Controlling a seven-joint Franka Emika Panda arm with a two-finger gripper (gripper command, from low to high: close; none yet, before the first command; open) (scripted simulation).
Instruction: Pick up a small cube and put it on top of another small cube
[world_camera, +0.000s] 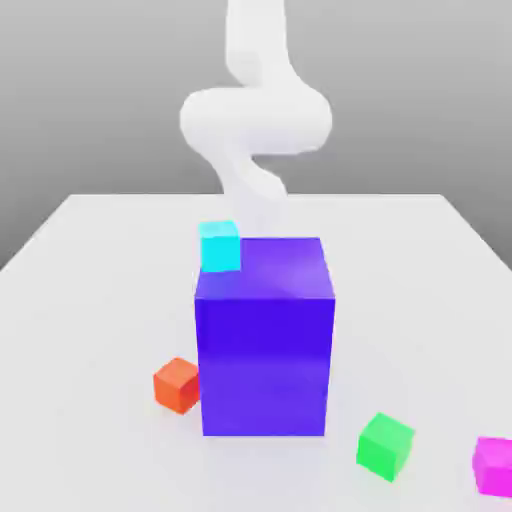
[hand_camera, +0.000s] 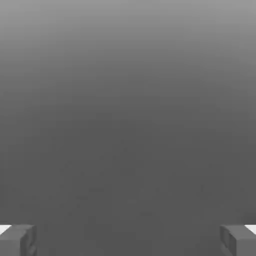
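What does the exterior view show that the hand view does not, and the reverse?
Exterior view: a big blue-violet block, a small cyan cube, a small orange-red cube, a small green cube, a small magenta cube and a white table.
Hand view: the grey two-fingered claw, open and empty.
Both: part of the robot, with grey behind.

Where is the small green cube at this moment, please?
In the exterior view, the green cube is on the table, toward the right, between the big blue block and the magenta cube.
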